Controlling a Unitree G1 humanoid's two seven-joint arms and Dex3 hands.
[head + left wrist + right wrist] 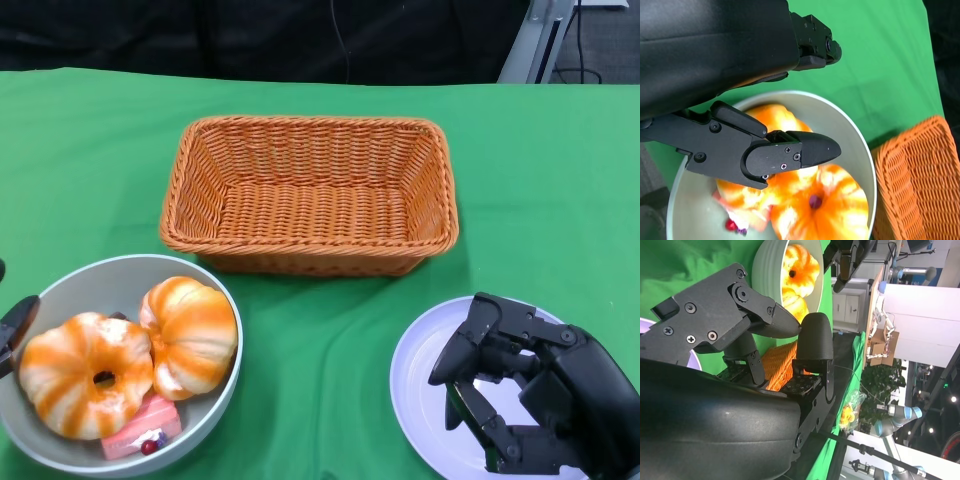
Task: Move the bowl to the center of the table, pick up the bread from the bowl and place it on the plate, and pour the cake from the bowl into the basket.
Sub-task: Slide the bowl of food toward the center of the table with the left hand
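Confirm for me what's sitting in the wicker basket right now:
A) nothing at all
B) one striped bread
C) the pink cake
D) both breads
A: in the head view the basket shows only its bare woven bottom, while both orange striped breads and the pink cake lie in the grey bowl at the lower left.

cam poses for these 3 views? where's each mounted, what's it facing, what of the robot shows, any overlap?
Head view: high, looking down at table; basket, bowl, plate, right hand over plate.
Right wrist view: behind the right hand, rolled sideways, facing bowl and basket.
Left wrist view: behind the left hand, above the bowl.
Shared: all see bowl and basket.
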